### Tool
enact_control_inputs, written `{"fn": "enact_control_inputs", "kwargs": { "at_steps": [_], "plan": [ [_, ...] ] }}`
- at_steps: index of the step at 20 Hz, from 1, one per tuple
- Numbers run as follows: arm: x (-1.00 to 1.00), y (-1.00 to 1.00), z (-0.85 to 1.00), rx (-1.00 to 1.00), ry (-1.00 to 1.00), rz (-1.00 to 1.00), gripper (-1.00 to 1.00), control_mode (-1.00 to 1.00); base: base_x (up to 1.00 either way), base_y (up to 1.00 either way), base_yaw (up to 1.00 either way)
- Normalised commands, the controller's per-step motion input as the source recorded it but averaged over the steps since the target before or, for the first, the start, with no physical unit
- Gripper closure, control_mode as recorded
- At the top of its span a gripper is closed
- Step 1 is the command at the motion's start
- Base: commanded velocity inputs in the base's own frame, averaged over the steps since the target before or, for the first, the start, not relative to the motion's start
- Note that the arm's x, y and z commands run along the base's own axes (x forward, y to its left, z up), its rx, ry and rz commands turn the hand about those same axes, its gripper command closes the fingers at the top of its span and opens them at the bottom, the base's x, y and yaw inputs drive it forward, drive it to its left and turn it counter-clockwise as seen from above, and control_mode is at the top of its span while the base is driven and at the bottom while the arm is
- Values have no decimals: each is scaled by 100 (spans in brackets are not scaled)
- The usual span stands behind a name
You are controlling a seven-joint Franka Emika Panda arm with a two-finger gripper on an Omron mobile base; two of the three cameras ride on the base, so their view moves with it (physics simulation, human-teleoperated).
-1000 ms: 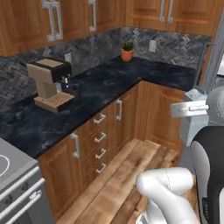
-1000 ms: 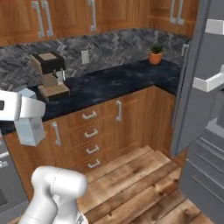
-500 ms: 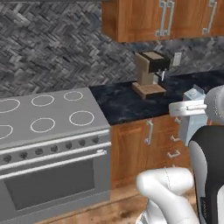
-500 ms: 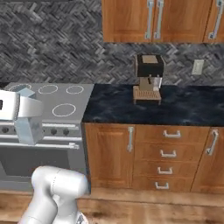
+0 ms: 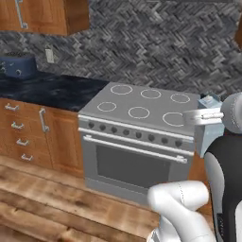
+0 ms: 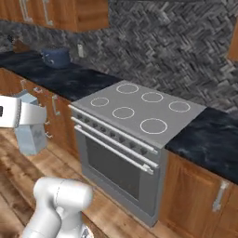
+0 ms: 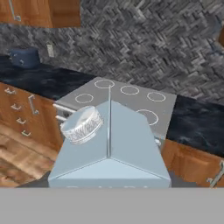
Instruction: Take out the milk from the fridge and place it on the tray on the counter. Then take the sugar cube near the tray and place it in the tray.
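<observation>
My gripper [image 5: 207,117] is shut on the milk [image 5: 209,134], a pale blue gabled carton that hangs below the hand in front of the stove. In the right base view the milk [image 6: 29,137] hangs under the gripper [image 6: 27,115] at the left edge, above the wooden floor. Seen from the hand, the milk [image 7: 109,151] shows its gabled top and round silver cap close up and hides the fingertips. A stretch of the black counter [image 5: 52,90] runs left of the stove. The fridge, the tray and the sugar cube are out of view.
A grey stove [image 5: 142,108] with several ring burners and an oven door with a long bar handle [image 6: 111,148] stands ahead. A blue-grey pot [image 6: 56,56] sits on the counter at the left. More counter [image 6: 209,139] lies right of the stove. Wooden floor lies below.
The whole picture has shifted: the camera swung from the corner counter and coffee machine to the stove. The milk stays held in my gripper.
</observation>
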Motion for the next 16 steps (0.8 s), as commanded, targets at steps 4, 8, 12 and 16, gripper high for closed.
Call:
{"fn": "enact_control_inputs", "kwargs": {
  "at_steps": [4, 8, 12, 16],
  "plan": [
    [0, 0, 0, 0, 0, 0, 100, 100, 0, 0, 100],
    [0, 0, 0, 0, 0, 0, 100, 100, 0, 0, 100],
    [0, 0, 0, 0, 0, 0, 100, 100, 0, 0, 100],
    [0, 0, 0, 0, 0, 0, 100, 100, 0, -14, 98]
  ]
}}
